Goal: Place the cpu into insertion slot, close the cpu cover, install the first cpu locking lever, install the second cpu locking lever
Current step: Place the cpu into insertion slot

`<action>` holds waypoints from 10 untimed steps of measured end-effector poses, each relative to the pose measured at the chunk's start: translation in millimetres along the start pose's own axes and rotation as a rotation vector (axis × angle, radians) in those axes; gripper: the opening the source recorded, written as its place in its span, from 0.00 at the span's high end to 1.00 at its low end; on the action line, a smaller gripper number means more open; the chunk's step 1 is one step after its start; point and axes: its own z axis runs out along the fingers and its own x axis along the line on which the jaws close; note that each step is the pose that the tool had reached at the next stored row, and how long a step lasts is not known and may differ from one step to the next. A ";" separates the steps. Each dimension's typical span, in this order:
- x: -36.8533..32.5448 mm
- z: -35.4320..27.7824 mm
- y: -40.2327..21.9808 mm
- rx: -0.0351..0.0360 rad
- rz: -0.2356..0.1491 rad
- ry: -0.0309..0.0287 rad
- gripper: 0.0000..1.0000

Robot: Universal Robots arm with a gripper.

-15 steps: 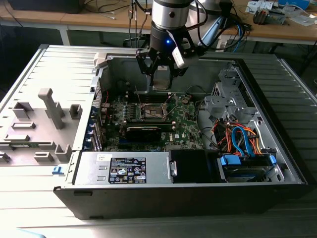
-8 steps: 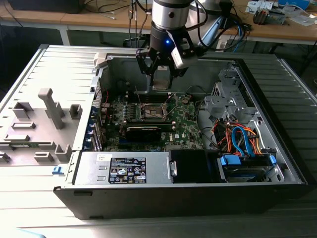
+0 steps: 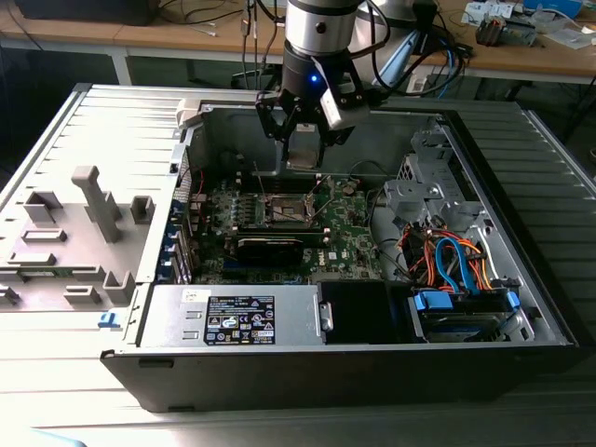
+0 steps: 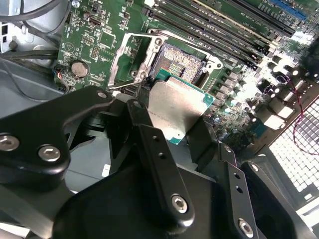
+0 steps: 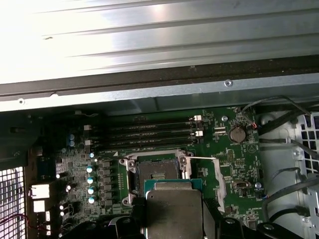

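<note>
Holding the cpu [image 4: 177, 107] by two opposite edges, the gripper [image 3: 305, 140] is clamped shut on it. It sits upper-centre in the exterior view, inside the open case [image 3: 233, 140]. The insertion slot [image 3: 287, 207] lies straight below it in that frame, a touch toward the exterior view's left, uncovered and empty. Chip and slot are apart. In both wrist views the chip's far edge overlaps the slot's near rim, and its sides look roughly square to the socket.
</note>
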 end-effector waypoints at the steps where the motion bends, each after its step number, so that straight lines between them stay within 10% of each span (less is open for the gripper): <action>1: 0.0 0.0 0.0 0.0000 0.003 -0.0001 0.45; 10: 0.0 0.2 0.0 -0.0006 0.027 -0.0012 0.45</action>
